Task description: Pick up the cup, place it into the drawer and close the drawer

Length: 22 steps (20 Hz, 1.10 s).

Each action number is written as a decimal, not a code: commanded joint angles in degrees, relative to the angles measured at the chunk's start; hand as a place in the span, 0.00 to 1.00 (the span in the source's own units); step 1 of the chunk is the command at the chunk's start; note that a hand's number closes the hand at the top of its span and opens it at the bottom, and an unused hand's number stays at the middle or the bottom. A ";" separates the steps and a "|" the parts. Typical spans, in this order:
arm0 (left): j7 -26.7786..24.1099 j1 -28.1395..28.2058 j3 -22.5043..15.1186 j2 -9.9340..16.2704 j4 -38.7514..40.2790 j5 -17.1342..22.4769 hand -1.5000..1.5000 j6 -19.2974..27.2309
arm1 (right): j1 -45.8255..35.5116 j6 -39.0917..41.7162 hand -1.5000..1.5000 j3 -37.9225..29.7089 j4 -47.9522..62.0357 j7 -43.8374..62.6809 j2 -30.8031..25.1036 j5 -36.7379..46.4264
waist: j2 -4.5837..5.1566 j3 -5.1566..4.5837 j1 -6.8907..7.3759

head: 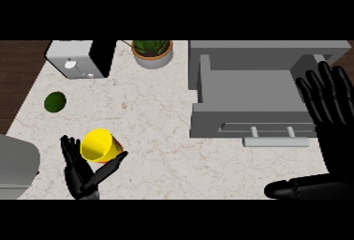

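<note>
Counted on the counter (159, 136): one yellow cup (97, 144), one open grey drawer (252, 96), one potted plant (152, 52), one toaster (79, 58), one dark green round item (55, 101). Two black hands present: left hand (81, 171), right hand (328, 101).

Cup (99, 145) at lower left, left hand (81, 171) holding it. Drawer (256, 101) at upper right. Potted plant (152, 52) at top centre, toaster (79, 58) left of it.

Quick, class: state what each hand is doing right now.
Left hand: holding the yellow cup.
Right hand: open, holding nothing.
</note>
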 commanded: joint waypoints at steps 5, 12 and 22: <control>-3.82 -1.31 3.25 -0.36 4.92 1.98 0.00 -7.00 | 5.53 0.94 0.00 0.76 -5.84 0.75 0.28 -0.38 | -0.03 0.01 -0.13; -9.09 -5.77 0.71 -0.81 14.27 6.07 0.00 -15.00 | -0.10 -0.43 0.00 2.56 -0.54 0.62 1.02 2.15 | 0.08 -0.04 -0.18; -13.72 -10.90 4.11 1.21 16.75 3.53 1.00 -18.76 | 1.05 -1.27 0.00 1.90 0.35 -1.71 1.86 3.21 | 0.04 -0.01 -0.11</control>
